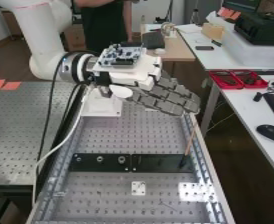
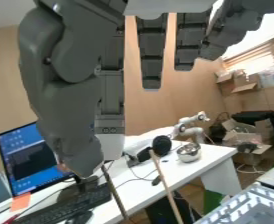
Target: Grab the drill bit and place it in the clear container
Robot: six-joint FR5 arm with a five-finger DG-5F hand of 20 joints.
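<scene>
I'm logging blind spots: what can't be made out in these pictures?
High view: palm of the dark grey hand, hidden by its back; contents of the red plastic trays, too small.
Wrist view: lower end of the thin pale rod, cut off by the bottom edge.

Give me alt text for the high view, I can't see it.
A white robot arm's open grey hand hangs above a perforated metal bench. A black strip crosses the bench, a thin brown stick slanting up near its right end. Red trays sit on a table at right.
</scene>
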